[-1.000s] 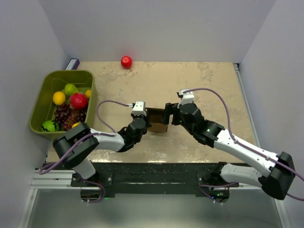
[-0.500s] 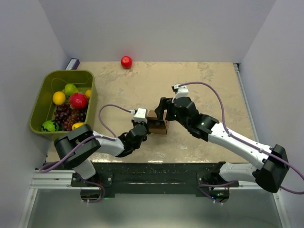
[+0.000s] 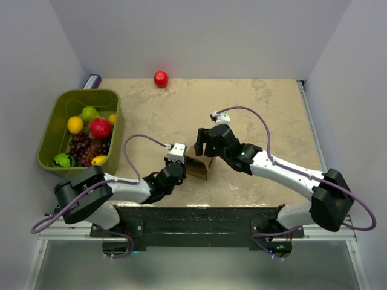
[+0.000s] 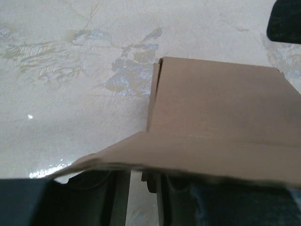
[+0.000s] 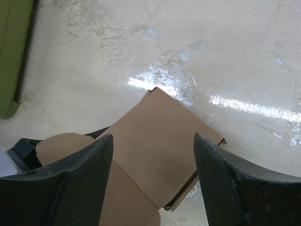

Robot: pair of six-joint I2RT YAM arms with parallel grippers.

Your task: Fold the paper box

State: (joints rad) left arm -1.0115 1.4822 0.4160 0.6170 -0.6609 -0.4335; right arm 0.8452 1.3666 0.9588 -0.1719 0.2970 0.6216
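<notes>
The paper box (image 3: 198,165) is a small brown cardboard box, partly folded, lying near the table's front middle. In the left wrist view its flat top panel (image 4: 216,103) fills the right side, and a loose flap (image 4: 155,153) lies over my left gripper (image 4: 136,176) and hides the fingertips. The left gripper (image 3: 183,162) is at the box's left edge, jaws nearly together on the cardboard. My right gripper (image 3: 203,144) is open just behind and above the box. In the right wrist view its fingers (image 5: 89,160) spread wide above the box panel (image 5: 155,141).
A green bin (image 3: 60,130) holding fruit stands at the left; its wall also shows in the right wrist view (image 5: 11,56). A red ball (image 3: 161,78) lies at the back edge. A small purple and white object (image 3: 92,80) sits at the back left corner.
The left gripper has drawn back toward the near edge, and the box has come with it and tilted. The right gripper has moved from the box's right side to just behind and above it.
</notes>
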